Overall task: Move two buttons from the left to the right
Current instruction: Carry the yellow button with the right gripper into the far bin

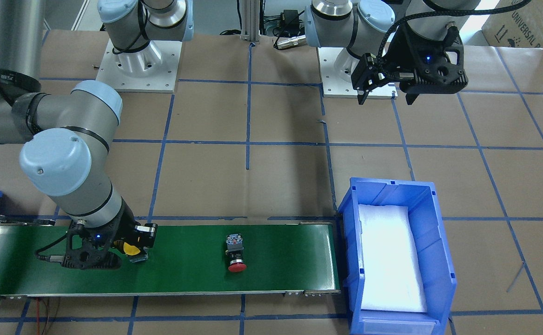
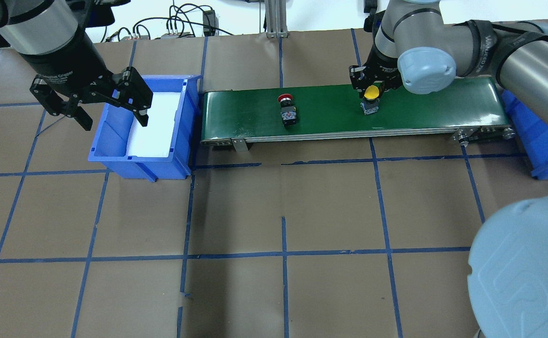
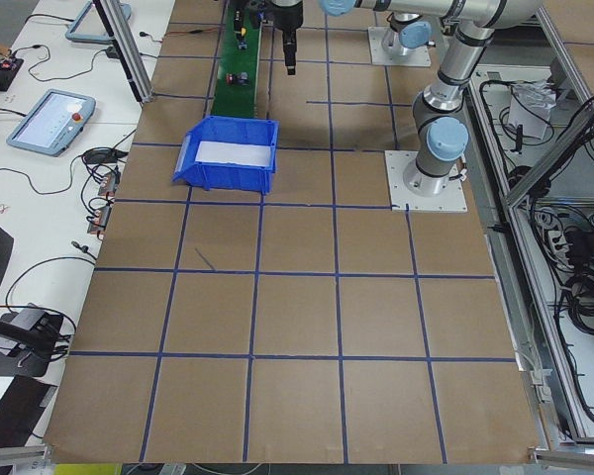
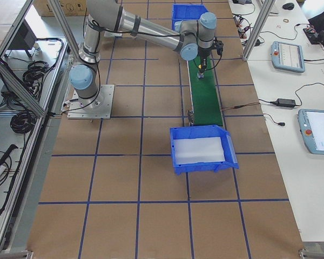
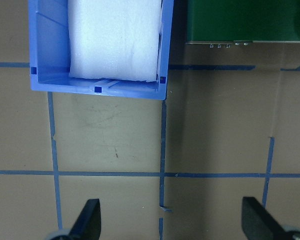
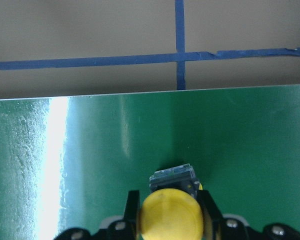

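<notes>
Over glossy green belt (image 2: 330, 117) | right pincer (image 6: 171, 211) grips round-capped yellow button (image 2: 371, 94)

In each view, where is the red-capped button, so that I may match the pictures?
Front-facing: red-capped button on green belt, right of middle.
Overhead: left of belt's middle.
Exterior left: tiny, far along belt.
Exterior right: too small to tell.
Left wrist: absent.
Right wrist: absent.
Shared landmark: the green belt.

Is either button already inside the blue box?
No, the blue box holds only white foam; the red button and yellow button are both at the green belt.
</notes>
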You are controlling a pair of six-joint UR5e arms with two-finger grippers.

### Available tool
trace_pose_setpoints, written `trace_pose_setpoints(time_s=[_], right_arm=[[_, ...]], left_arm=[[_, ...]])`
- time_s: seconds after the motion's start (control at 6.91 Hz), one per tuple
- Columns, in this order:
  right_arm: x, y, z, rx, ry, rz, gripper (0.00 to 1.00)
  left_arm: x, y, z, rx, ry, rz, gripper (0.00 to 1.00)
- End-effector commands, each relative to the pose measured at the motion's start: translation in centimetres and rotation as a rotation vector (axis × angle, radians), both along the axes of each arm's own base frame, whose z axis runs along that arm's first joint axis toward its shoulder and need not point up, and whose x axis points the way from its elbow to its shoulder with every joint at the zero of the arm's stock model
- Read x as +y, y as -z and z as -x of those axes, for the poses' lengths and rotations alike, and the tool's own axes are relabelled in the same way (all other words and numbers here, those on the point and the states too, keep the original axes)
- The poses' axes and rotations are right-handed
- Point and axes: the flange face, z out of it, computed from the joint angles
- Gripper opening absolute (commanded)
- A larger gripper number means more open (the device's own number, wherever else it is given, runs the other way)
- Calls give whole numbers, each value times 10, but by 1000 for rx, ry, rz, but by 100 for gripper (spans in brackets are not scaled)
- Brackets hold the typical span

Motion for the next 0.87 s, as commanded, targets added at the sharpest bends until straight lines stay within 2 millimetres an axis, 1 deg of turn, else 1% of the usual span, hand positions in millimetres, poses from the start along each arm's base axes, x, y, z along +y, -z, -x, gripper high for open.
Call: trace_pose_setpoints(time_s=[0.0, 0.14, 0.29, 0.43, 0.58, 0.72], right_arm=[[6, -57, 36, -6, -13, 24, 4], [19, -100, 94, -19, -55, 35, 5], [42, -132, 175, -59, -115, 34, 5], [64, -152, 255, -22, -170, 55, 5], [82, -164, 323, -6, -193, 51, 5], [97, -174, 376, 13, -226, 54, 5]], left_arm=[[0, 1, 0, 0, 0, -2, 100], [0, 1, 0, 1, -2, -2, 100], [0, 2, 0, 1, -3, -4, 100], [0, 2, 0, 1, -5, -4, 100], [1, 3, 1, 1, -3, -5, 100], [1, 3, 1, -1, -5, -5, 100]])
